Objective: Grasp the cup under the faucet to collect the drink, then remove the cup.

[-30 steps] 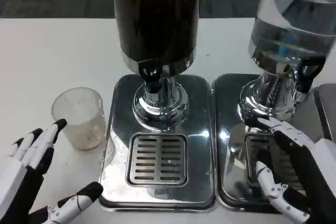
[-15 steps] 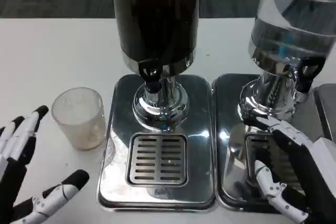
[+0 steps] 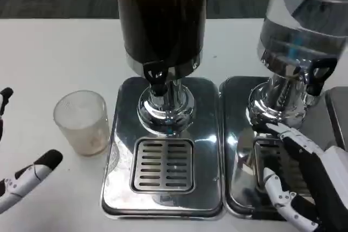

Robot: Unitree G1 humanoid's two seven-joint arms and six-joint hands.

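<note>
The left hand (image 3: 22,180) lay at the frame's left edge, fingers spread and empty, apart from the frosted clear plastic cup (image 3: 82,121) standing upright on the white bench (image 3: 49,58) beside the dark dispenser's drip tray (image 3: 163,161), while the right hand (image 3: 304,188) hovered open over the neighbouring tray, holding nothing.

Left hand (image 3: 22,180) fingers spread, right hand (image 3: 307,180) empty, fingers apart

A clear, frosted-looking plastic cup (image 3: 81,121) stands upright and apparently empty on the white table (image 3: 49,58), just left of the chrome drip tray (image 3: 163,150) beneath the dark drink dispenser's black faucet (image 3: 156,80), not under it.
</note>
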